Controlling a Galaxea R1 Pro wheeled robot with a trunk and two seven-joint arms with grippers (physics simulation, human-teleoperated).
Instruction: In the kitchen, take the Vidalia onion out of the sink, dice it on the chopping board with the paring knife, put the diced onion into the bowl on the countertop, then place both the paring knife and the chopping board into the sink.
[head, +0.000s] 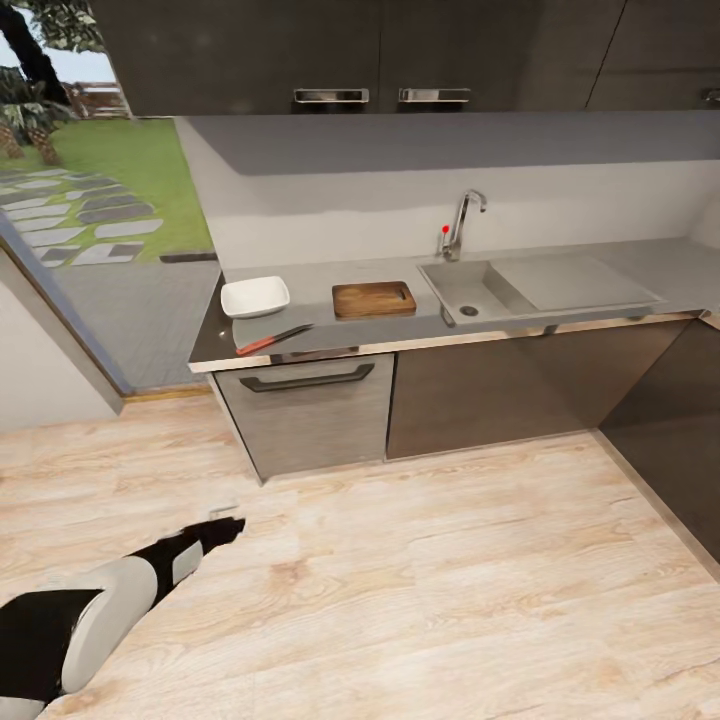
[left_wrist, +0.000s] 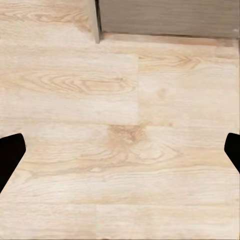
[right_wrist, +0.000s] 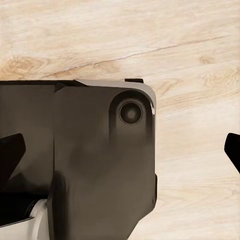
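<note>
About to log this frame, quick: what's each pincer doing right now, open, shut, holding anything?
Left pincer: open, empty, over bare wood floor.
Right pincer: open, holding nothing.

- This is a home kitchen: a grey countertop (head: 330, 330) runs across the middle of the frame over dark cabinet fronts.
- A steel sink (head: 480, 290) with a chrome tap (head: 462, 222) sits right of centre.
- A chopping board (head: 374, 299), a white bowl (head: 255, 296) and a paring knife (head: 273, 340) lie on the counter.
- Upper left, a glass opening shows a garden lawn (head: 130, 160).
- Light wood floor (head: 420, 580) fills the lower part.
</note>
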